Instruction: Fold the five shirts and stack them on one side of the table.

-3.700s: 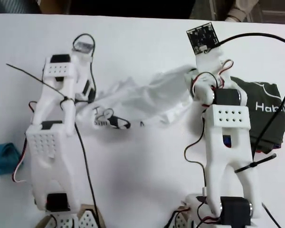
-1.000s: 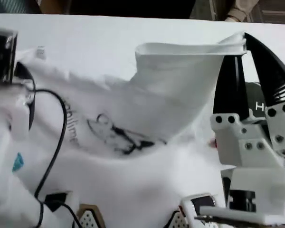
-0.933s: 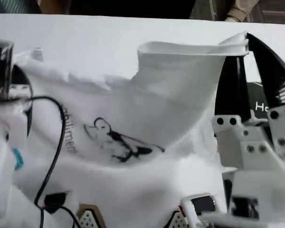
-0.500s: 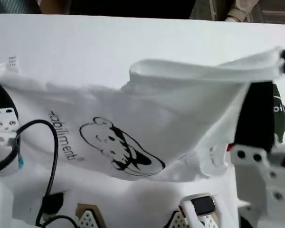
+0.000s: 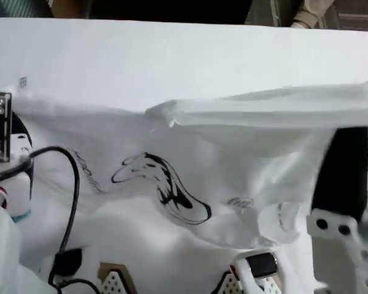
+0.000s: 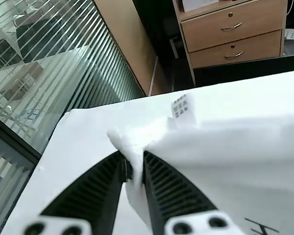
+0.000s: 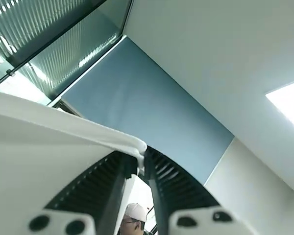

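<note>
I hold one white shirt (image 5: 233, 153), soft cloth with a black drawn print, stretched between my two grippers. The left gripper (image 6: 134, 171) pinches a bunched edge and the right gripper (image 7: 141, 164) pinches a folded hem. Beneath them the cloth screens much of the white table (image 5: 172, 49). One black cable (image 5: 73, 184) loops beside the left arm. Beyond the left gripper are two wooden drawers (image 6: 235, 29).

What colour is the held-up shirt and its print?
White shirt with a black print; the high view shows it best.

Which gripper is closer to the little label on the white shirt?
Left. The left gripper pinches the shirt beside the label; the right gripper holds the shirt's opposite end, far from it.
</note>
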